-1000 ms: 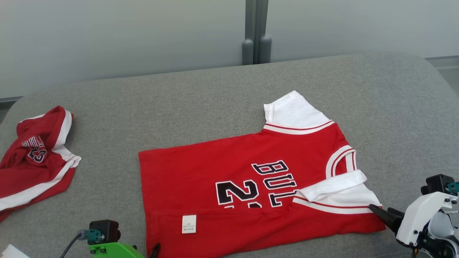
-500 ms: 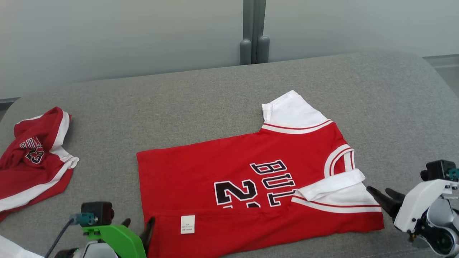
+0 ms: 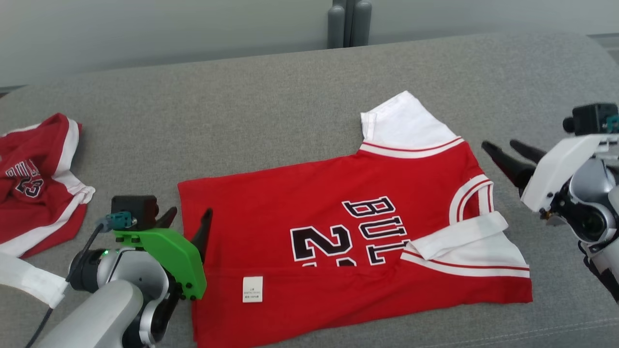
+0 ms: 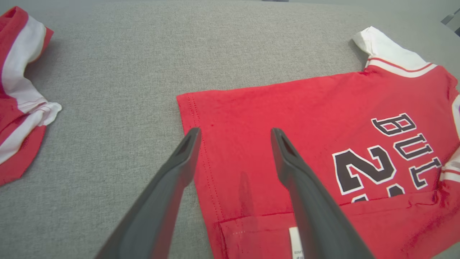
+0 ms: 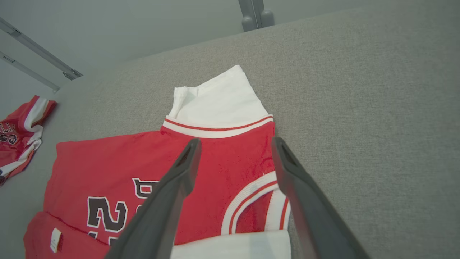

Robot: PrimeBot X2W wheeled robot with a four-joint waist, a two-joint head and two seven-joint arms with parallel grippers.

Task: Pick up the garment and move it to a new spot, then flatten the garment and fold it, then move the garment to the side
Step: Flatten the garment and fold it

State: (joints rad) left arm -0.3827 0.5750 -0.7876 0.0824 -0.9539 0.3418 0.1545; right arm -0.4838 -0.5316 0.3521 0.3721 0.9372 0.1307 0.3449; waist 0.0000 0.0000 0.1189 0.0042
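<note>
The red garment (image 3: 338, 232) lies spread flat in the middle of the grey bench (image 3: 242, 96), close to its near edge. Its hem is toward the bench's left end and its collar toward the right end. Its near strip is folded up, showing a white label (image 3: 252, 289). 1 white sleeve points to the far edge, and the other lies folded back beside the chest lettering. The left gripper (image 3: 189, 215) reaches in from the near left corner on a pale forearm with a green wrist bracket. Its 2 dark fingers point toward the far edge and stand wide apart at the hem, 1 at the hem's edge and 1 over red cloth, gripping nothing. The right gripper (image 3: 500, 145) comes in from the right end, its fingers aimed leftward at the shoulder, likewise spread wide and empty. A 2nd red garment (image 3: 34, 179) lies crumpled at the bench's left end.
</note>
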